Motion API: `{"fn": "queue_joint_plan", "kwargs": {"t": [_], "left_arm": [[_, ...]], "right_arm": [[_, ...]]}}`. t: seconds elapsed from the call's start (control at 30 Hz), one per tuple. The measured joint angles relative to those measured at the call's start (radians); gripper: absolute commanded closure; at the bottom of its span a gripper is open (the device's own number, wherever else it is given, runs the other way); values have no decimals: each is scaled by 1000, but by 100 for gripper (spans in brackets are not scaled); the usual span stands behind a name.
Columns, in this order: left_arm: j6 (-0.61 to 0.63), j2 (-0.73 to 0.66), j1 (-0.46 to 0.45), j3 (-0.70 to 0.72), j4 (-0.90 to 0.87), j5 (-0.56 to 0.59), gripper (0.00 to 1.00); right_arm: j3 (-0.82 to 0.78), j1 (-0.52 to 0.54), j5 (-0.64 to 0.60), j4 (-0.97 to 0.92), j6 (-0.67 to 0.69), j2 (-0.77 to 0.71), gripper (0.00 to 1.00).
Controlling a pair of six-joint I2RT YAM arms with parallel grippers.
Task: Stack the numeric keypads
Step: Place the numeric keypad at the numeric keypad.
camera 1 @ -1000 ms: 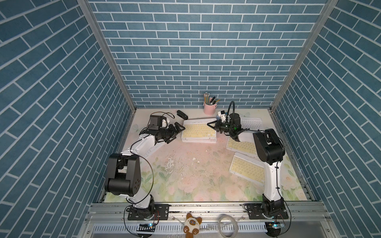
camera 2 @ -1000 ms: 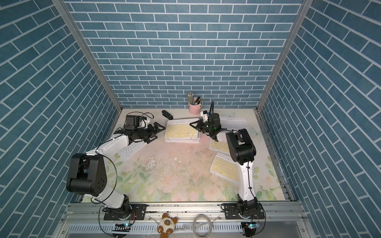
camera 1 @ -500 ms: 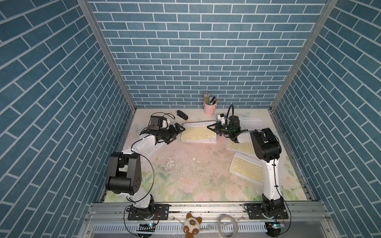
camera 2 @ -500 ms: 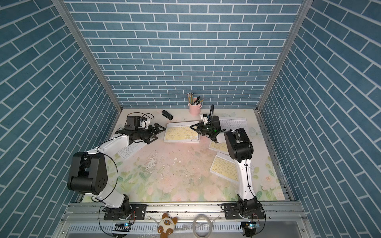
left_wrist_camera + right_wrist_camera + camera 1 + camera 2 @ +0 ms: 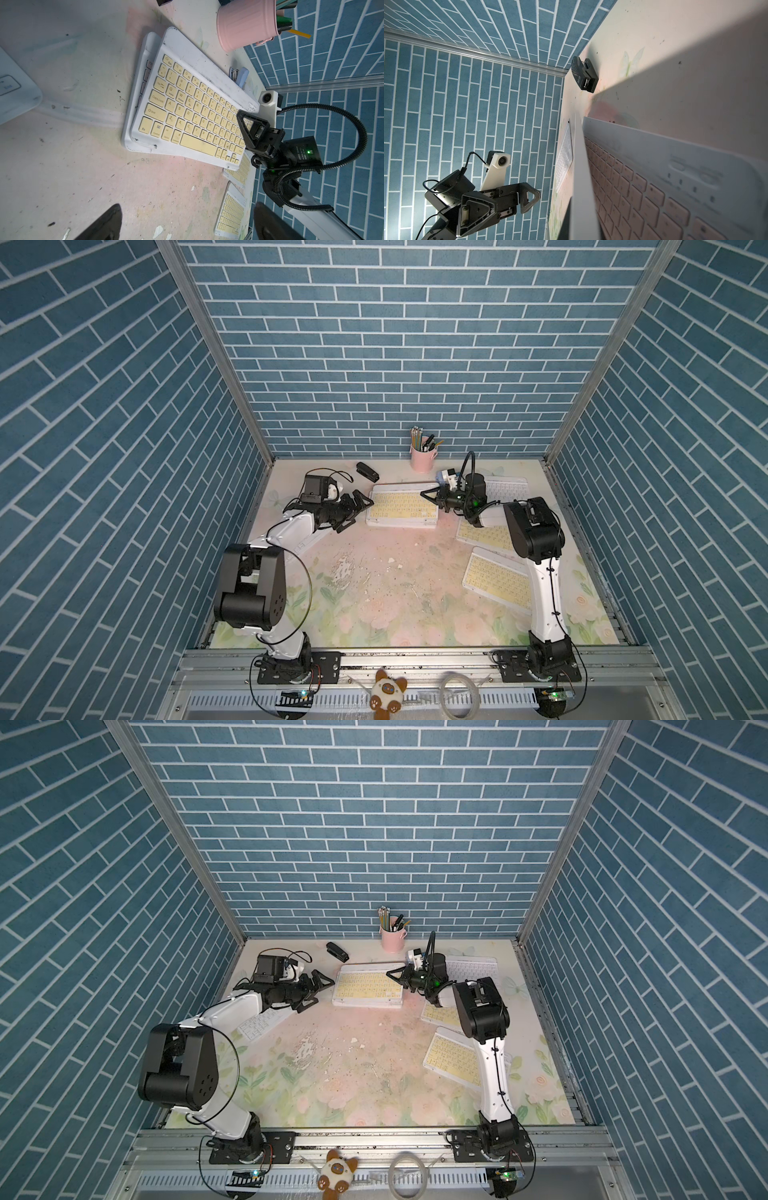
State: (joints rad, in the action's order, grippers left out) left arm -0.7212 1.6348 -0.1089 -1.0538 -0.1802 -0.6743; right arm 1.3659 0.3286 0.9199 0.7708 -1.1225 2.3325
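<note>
In both top views a pink pencil cup [image 5: 423, 459] stood at the back wall, and every place here is given from it. Just in front of the cup lay a stack of keypads [image 5: 399, 524]. The yellow-keyed keypad [image 5: 400, 506] was on top. The left wrist view showed a pink-keyed keypad [image 5: 146, 72] under it, shifted a little out.

The right gripper [image 5: 430, 497], in front of the cup and slightly to its right, had its jaws pressed together on the right end of the yellow-keyed keypad. The left gripper [image 5: 356, 513], front-left of the cup, was just beside the stack's left end with its fingers spread wide.

A black stapler [image 5: 367, 472] lay left of the cup. A white-keyed keypad [image 5: 509, 489] lay to the right of the cup. A second yellow keypad [image 5: 482, 536] and a third yellow keypad [image 5: 495, 581] lay further forward on that side. Another white keypad [image 5: 259, 1027] lay partly under the left arm, far front-left of the cup.
</note>
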Motion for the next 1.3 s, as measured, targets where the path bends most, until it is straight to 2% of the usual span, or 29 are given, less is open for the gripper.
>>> {"fn": "queue_joint_plan", "kwargs": {"t": [0.5,1.07,1.3], "left_arm": [[0,16,0,0,8,0,0],[0,27,0,0,19,0,0],[0,28,0,0,19,0,0]], "right_arm": [[36,-12,42,-1,-1,37,100],[68,-14,63,-78,11,58,81],[69,-14,68,-125,40,60,76]]}}
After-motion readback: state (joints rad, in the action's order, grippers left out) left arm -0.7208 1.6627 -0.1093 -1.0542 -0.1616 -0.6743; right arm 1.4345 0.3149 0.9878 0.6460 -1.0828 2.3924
